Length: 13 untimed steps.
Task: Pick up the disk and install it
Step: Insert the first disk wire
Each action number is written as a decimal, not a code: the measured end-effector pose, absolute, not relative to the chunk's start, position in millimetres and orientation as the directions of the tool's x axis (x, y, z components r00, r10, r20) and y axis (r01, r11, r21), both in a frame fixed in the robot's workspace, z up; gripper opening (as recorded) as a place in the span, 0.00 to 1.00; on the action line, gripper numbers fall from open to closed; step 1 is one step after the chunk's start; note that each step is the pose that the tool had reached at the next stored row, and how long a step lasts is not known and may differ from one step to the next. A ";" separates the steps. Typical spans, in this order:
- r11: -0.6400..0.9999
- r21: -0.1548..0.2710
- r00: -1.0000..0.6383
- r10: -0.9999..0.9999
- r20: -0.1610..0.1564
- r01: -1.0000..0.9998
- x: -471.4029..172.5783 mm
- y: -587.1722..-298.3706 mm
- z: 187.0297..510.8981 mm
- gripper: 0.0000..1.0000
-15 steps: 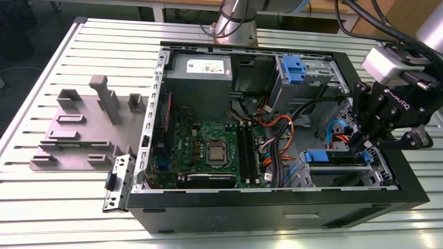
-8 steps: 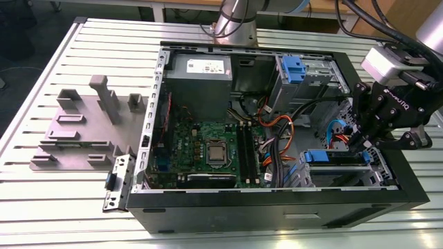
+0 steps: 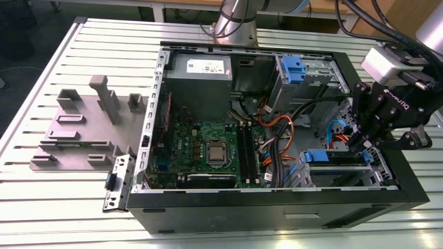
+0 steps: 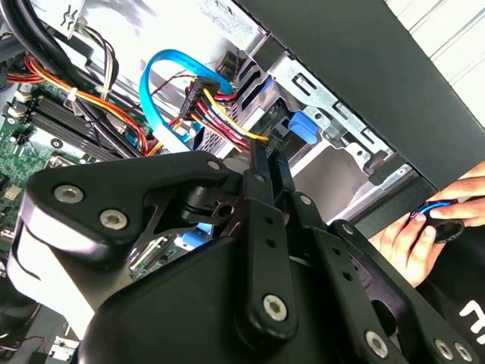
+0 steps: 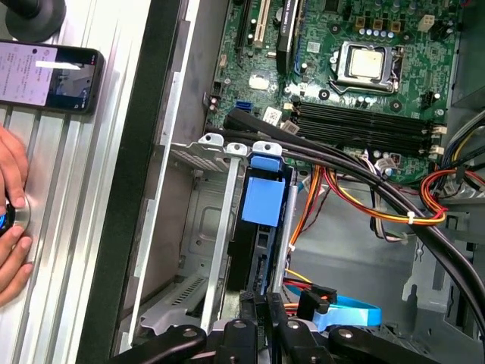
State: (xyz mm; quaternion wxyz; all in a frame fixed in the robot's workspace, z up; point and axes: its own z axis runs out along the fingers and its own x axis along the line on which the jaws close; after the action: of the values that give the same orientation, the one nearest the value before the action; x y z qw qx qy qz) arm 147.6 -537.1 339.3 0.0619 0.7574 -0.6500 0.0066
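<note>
Crowding claw (image 3: 365, 141) & disk (image 5: 261, 227): cables (image 5: 394, 212), bay rails (image 5: 227, 220).

Bright even light, glare on table (image 3: 62, 207) slats, slightly soft

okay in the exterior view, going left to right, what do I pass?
Grey fixture block → motherboard → orange and black cables → the disk in its bay → gripper.
</note>
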 end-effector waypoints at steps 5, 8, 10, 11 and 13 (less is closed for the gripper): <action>-0.147 0.072 0.154 -0.984 0.092 -0.986 144.3 -537.1 339.3 0.17; -0.147 0.068 0.153 -0.984 0.093 -0.987 143.5 -537.1 339.3 0.17; -0.147 0.068 0.153 -0.984 0.093 -0.987 143.5 -537.1 339.3 0.17; -0.147 0.068 0.153 -0.984 0.093 -0.987 143.5 -537.1 339.3 0.17; -0.147 0.068 0.153 -0.984 0.093 -0.987 143.4 -537.1 339.3 0.17</action>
State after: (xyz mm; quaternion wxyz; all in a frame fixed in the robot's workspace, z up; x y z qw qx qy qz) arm 143.4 -537.1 339.3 0.0561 0.7573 -0.6505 0.0133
